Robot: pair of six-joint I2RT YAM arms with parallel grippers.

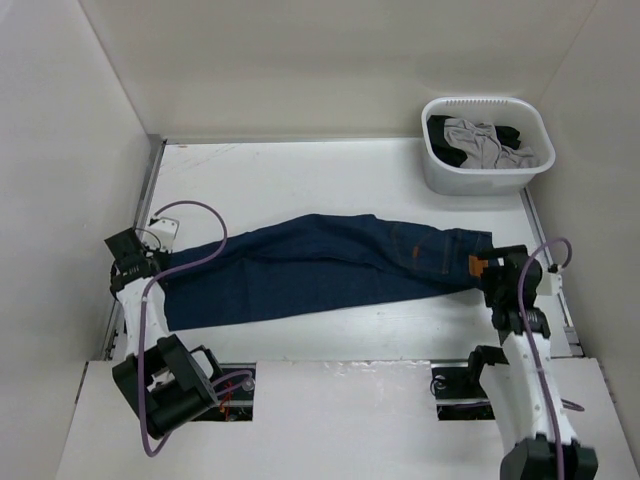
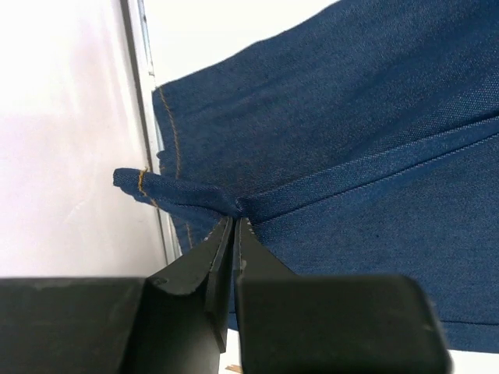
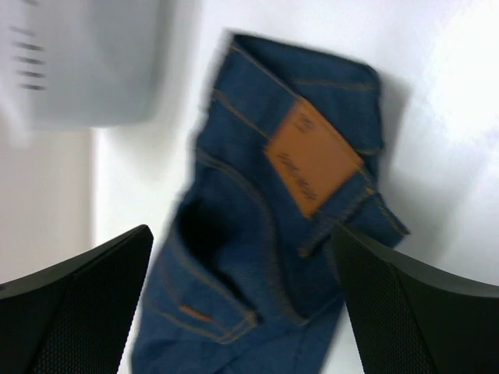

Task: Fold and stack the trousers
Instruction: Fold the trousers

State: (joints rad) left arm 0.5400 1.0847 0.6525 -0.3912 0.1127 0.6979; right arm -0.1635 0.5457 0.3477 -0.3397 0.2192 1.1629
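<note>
Trousers (image 1: 320,265) stretch left-to-right across the surface (image 1: 300,170); left jaws pinch the hem (image 2: 156,187) shut, right jaws hang wide apart directly over the waistband (image 3: 312,156).

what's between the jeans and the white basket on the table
Nothing but bare white table. The top view shows a clear gap between the jeans and the basket.

White basket (image 1: 470,184) of grey and black clothes (image 1: 478,140), far right
</note>
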